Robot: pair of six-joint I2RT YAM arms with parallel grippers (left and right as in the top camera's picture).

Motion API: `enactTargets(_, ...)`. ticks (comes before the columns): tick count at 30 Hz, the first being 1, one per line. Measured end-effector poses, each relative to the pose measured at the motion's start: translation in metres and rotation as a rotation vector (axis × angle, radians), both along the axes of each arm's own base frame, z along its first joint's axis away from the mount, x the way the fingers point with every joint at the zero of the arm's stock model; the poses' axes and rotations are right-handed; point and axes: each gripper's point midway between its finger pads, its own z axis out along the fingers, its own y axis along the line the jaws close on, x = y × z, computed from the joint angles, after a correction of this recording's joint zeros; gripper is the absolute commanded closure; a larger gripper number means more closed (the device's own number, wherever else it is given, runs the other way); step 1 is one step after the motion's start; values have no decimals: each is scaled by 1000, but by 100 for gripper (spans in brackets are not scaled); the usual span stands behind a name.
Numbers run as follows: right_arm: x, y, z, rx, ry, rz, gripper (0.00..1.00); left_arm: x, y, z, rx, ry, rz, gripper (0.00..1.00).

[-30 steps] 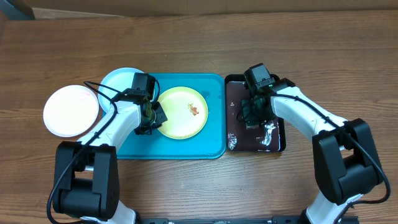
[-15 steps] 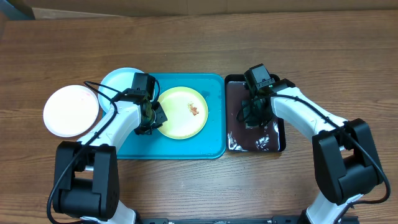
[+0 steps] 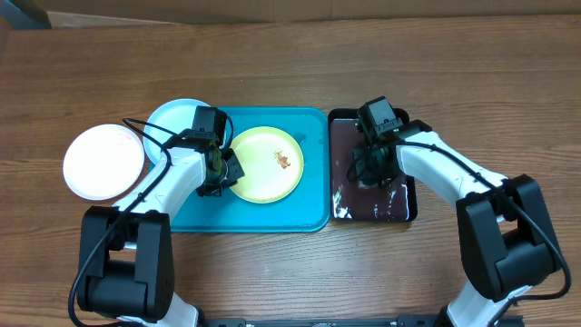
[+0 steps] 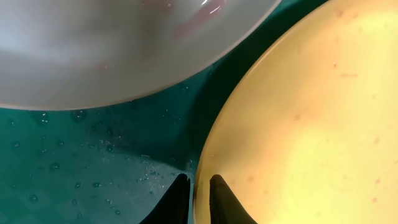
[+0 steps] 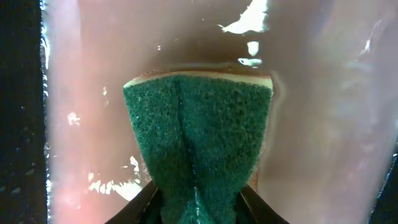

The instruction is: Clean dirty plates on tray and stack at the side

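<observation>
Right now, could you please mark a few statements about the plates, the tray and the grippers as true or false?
1. The right gripper holds a green sponge in the dark-brown basin. True.
2. The white plate lies on the turquoise tray. False: it lies on the table, left of the tray.
3. The left gripper straddles the rim of the pale yellow plate. True.
4. The pale yellow plate is spotless. False: it bears a reddish-brown smear.

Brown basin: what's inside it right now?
A green sponge pinched in the right gripper, its end dipped in liquid with white glints. The basin floor under the sponge is covered; overhead, the arm hides the sponge itself.
</observation>
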Motion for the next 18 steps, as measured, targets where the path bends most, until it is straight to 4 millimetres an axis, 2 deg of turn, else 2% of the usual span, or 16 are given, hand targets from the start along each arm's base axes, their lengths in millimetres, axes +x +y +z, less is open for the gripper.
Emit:
enactTargets(1, 0, 0, 0, 0, 0, 0, 66, 0, 0, 0, 0, 0, 0, 85)
enactTargets(3, 0, 0, -1, 0, -1, -4, 95, 0, 0, 0, 0, -1, 0, 85)
enactTargets(11, -8, -3, 11, -19, 54, -1, 96, -1, 0, -1, 4, 2, -18, 85)
enactTargets(18, -1, -4, 45, -45, 54, -6, 96, -3, 0, -3, 5, 8, -23, 82)
